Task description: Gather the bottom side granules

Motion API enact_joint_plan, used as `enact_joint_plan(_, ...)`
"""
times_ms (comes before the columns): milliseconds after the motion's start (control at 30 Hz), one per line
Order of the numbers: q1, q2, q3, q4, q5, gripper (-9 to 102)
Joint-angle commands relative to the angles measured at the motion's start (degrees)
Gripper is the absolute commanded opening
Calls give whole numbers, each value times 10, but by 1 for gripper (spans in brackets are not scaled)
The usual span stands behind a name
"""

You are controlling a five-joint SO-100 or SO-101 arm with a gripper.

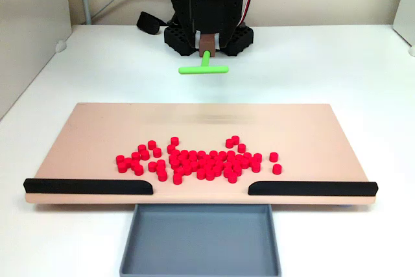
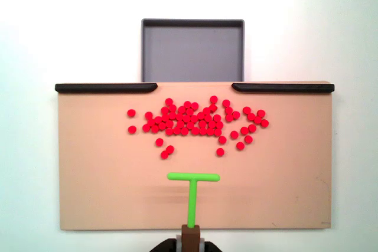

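Dozens of tiny red granules lie in a wide band on the tan board, toward its railed edge; a few stray ones sit on the arm's side of the band. My gripper is shut on the stem of a green T-shaped tool. In a fixed view from above, the tool's crossbar hangs over the board short of the granules, touching none, with the gripper at the board's edge.
Two black rails line the board's edge with a gap between them. A grey tray sits just beyond that gap. The arm's black base and cables stand behind the board on the white table.
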Motion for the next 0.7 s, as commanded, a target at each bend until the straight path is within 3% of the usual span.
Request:
enact_joint_plan(0, -4, 3, -2, 2, 12, 0)
enact_joint_plan(667, 9, 6, 0, 2, -35, 0)
